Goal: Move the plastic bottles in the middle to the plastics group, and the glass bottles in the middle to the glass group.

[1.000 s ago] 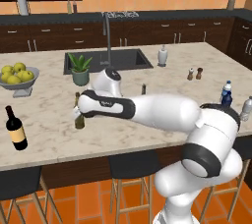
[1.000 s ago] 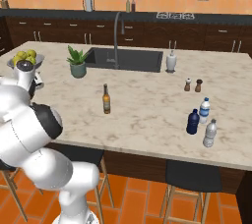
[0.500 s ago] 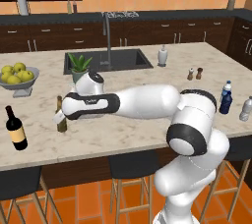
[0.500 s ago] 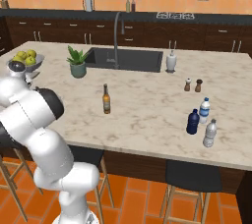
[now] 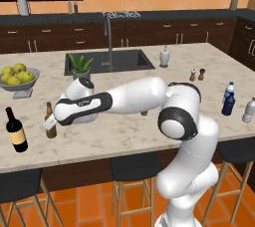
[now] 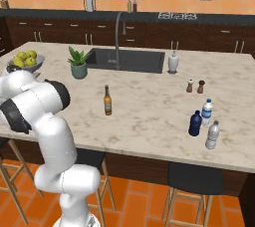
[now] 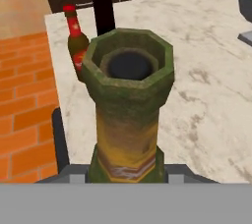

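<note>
Gripper (image 5: 53,121) pinching the olive green bottle (image 5: 50,121) by its body, near the right of the wine bottle (image 5: 15,130) at the counter's (image 5: 124,136) left end. Brown bottle (image 6: 107,100) upright mid-counter, well apart from the wine bottle. Dark blue bottle (image 6: 195,123) far right, just beside the clear water bottle (image 6: 206,111).

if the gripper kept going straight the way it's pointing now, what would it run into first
The gripper, shut on the green bottle, points down at the counter, so the bottle's base would probably meet the marble first. The wine bottle stands just beyond.
</note>
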